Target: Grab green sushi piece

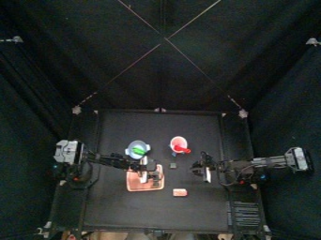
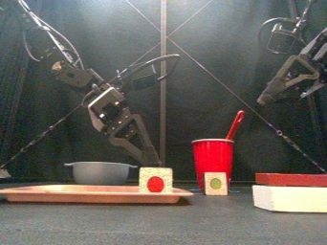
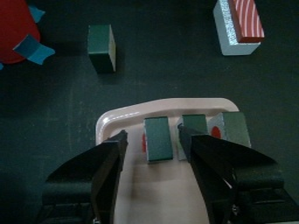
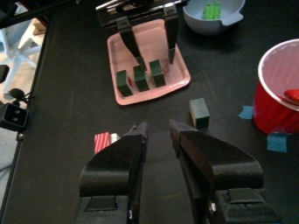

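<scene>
Reaching steeply down over the pink tray (image 3: pixel 117 122), left gripper (image 3: pixel 163 153) jaws spread wide.

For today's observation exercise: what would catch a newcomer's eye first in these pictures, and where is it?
Most striking is the left gripper, open and poised just above the pink tray with sushi blocks on it, at the table's front left. Next comes the bright red cup standing right of the tray, and a bowl behind the tray holding something green. The right gripper hangs high at the right.
</scene>
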`<state>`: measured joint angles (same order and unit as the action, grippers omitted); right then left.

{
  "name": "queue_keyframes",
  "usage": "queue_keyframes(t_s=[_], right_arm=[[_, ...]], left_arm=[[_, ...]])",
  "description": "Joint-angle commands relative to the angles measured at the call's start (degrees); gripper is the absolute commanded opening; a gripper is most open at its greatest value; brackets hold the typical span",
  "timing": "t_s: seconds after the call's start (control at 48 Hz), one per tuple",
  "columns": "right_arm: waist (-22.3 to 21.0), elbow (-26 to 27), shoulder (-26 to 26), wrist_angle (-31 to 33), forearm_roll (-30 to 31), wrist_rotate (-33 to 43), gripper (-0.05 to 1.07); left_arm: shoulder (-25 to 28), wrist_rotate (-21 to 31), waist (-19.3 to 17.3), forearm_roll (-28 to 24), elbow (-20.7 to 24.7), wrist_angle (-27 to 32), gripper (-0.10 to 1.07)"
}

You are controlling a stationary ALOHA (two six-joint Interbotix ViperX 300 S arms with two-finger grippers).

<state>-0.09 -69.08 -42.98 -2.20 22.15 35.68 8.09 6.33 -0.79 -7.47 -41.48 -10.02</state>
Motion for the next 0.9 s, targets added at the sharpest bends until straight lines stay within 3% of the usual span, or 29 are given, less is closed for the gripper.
queue_keyframes(t_s=[0.0,0.875], right_arm=[[0.0,0.5,0.2,-0.5,-0.1,0.0,0.69],[-0.1,0.5,0.6,-0.7,-0.1,0.0,0.69]], left_arm=[[-0.2,0.1,-0.2,0.1,0.7,0.2,0.87],[1.5,0.1,-0.2,0.4,0.9,0.5,0.86]])
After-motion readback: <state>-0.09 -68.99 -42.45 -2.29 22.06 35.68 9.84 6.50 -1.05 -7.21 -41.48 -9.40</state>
